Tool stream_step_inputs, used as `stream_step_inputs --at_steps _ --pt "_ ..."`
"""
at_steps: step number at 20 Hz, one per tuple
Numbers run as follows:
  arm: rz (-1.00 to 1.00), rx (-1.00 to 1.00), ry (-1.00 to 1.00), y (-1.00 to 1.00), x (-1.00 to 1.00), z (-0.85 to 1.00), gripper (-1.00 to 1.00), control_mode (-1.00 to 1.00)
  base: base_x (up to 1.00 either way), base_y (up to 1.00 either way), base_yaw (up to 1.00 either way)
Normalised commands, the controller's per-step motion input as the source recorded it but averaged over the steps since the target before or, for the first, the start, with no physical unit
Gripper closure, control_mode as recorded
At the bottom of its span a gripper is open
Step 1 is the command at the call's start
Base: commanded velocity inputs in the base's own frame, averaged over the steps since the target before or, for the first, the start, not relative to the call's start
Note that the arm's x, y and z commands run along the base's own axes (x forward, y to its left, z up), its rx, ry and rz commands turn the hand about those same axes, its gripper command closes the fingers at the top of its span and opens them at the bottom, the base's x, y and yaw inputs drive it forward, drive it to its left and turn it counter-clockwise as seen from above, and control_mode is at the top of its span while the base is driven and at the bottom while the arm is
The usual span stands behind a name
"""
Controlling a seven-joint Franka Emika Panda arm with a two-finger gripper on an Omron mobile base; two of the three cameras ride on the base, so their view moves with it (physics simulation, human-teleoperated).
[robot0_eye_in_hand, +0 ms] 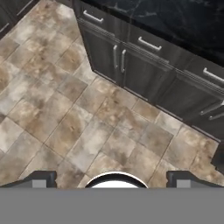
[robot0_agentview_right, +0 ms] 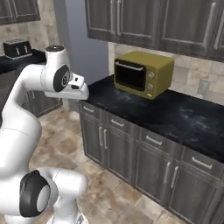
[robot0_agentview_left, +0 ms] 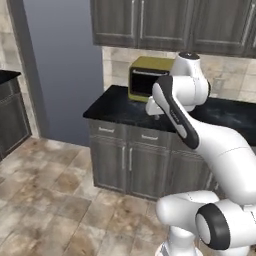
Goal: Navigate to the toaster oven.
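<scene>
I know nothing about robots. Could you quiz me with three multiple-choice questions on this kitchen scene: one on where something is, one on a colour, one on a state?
1. Where does the toaster oven stand?
A. on the floor
B. on the black counter, under the wall cabinets
C. inside a drawer

2. What colour is its body?
A. mustard yellow
B. red
C. white

3. What state is the pincer in?
A. shut on a cup
B. shut on a drawer handle
C. open and holding nothing

Answers:
1 B, both base views show it on the dark counter below the cabinets.
2 A, its casing is yellow around a dark door.
3 C, in the hand view the fingertips stand wide apart over bare floor tiles.
</scene>
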Motion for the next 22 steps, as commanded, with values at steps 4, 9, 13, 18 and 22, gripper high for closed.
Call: stream_step_inputs --at_steps 4,9,13,18,22 --pt "0.0 0.0 0.0 0.0 0.0 0.0 -1.0 1.0 0.99 0.44 -0.22" --pt "0.0 0.0 0.0 0.0 0.0 0.0 -1.0 1.0 0.8 0.13 -0.33" --pt "0.0 0.0 0.0 0.0 0.0 0.0 -1.0 1.0 0.71 0.03 -0.46" --pt "0.0 0.0 0.0 0.0 0.0 0.0 -1.0 1.0 0.59 0.37 -0.4" --pt "0.0 0.0 0.0 0.0 0.0 0.0 -1.0 1.0 0.36 0.51 -0.24"
